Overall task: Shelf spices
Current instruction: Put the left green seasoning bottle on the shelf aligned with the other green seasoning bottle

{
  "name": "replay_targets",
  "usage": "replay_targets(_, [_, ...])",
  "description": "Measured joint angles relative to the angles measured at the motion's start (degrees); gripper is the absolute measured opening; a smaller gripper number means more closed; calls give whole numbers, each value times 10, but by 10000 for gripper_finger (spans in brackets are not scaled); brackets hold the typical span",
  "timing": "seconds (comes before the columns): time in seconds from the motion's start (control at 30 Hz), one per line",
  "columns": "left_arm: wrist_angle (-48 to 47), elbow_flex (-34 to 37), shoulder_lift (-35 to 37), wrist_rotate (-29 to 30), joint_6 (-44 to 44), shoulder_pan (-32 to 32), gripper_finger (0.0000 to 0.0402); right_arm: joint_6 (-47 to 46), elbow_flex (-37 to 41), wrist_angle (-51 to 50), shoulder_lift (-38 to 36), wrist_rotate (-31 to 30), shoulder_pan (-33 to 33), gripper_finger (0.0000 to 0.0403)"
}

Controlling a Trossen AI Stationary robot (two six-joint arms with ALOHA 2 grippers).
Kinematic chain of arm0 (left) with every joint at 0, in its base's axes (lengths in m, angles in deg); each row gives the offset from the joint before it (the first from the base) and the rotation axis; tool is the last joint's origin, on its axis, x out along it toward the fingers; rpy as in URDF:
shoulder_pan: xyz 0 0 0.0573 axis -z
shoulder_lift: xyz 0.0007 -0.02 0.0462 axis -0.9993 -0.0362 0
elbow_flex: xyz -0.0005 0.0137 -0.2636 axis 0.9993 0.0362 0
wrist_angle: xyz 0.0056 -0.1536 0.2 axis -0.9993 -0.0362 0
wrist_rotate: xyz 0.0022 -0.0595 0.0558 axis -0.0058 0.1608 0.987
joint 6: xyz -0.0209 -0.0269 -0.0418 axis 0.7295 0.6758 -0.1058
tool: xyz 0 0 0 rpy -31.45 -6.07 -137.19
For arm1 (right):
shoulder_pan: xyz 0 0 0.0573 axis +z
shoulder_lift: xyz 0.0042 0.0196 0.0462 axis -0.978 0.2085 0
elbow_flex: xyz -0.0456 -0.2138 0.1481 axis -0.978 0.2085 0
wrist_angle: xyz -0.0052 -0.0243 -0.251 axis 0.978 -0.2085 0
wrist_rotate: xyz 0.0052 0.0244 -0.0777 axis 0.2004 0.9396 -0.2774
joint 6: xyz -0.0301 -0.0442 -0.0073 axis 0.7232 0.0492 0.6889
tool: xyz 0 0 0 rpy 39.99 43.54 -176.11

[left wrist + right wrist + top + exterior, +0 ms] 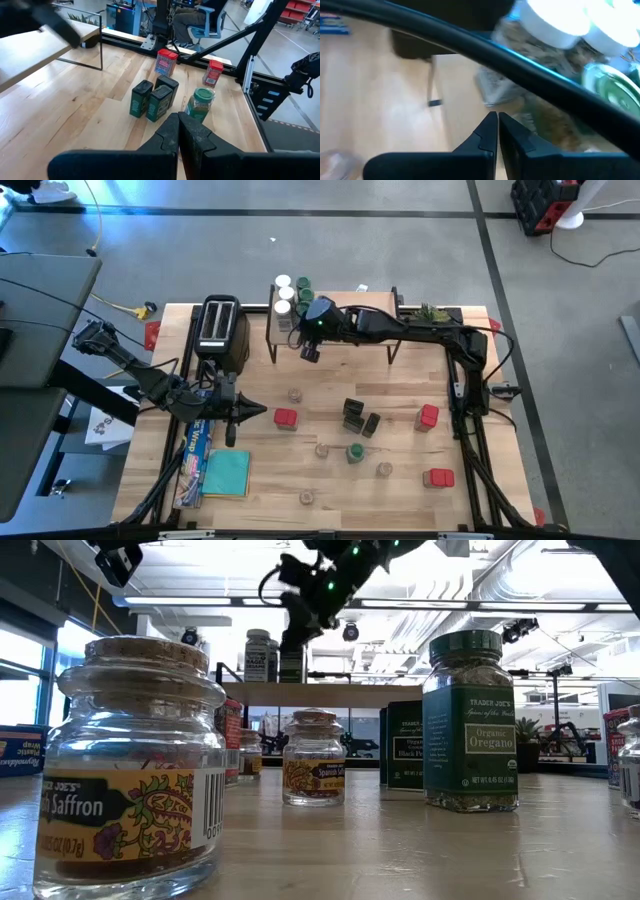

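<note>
1. Hovering at the shelf (340,315), my right gripper (309,350) hangs just off its front edge near the left end, fingers pressed together and holding nothing.
2. Six jars already stand at the shelf's left end: three white-lidded jars (284,288) and three green-lidded jars (303,288), close together near the table's far edge.
3. I judge the step in hand to be the gap between a placement and the next pickup, with most of the spices not yet shelved.
4. My left gripper (234,412) waits over the table's left side, in front of the black toaster (221,330), fingers also pressed together and empty.
5. Spread across the table's middle are black boxes (152,97), a green-lidded oregano jar (354,452), red tins (286,418) and small cork-topped clear jars (295,395); more red tins lie toward the right edge.
6. The next move calls for spreading my right fingers, lowering over one upright container, and pinching its sides squarely.
7. Readable writing in the low view: the green-lidded jar says "Trader Joe's" and "Organic Oregano".
8. The nearest cork-topped jar (135,765) reads "Saffron", and a black box (404,745) behind shows "Trader Joe's" with "Black" partly legible.
9. A long blue plastic wrap box (192,452) and a teal cloth (226,474) lie near the front left corner; neither belongs on the shelf.
</note>
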Motion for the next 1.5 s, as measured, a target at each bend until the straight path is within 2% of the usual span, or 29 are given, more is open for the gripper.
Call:
replay_targets(0.3, [0, 0, 0, 0, 0, 0, 1, 51, 0, -34, -91, -2, 29, 9])
replay_targets(0.47, [0, 0, 0, 0, 0, 0, 1, 31, 0, -86, -153, -21, 12, 9])
replay_targets(0.6, [0, 0, 0, 1, -2, 0, 1, 4, -1, -128, -170, -26, -21, 9])
replay_targets(0.73, [0, 0, 0, 2, -5, 0, 1, -24, -1, -126, -145, -24, -72, 9])
replay_targets(0.83, [0, 0, 0, 2, -5, 0, 1, -34, -1, -80, -107, -19, -113, 9])
replay_targets(0.97, [0, 0, 0, 2, -1, 0, 1, -53, 0, -6, -55, 44, -169, 9])
replay_targets(1.1, [0, 0, 0, 2, -1, 0, 1, -88, 0, 22, -21, 88, -206, 9])
replay_targets(1.3, [0, 0, 0, 2, -1, 0, 1, -111, 0, 44, 8, 178, -212, 9])
replay_targets(1.5, [-1, 0, 0, 2, -1, 0, 1, -92, 0, 46, 9, 191, -191, 9])
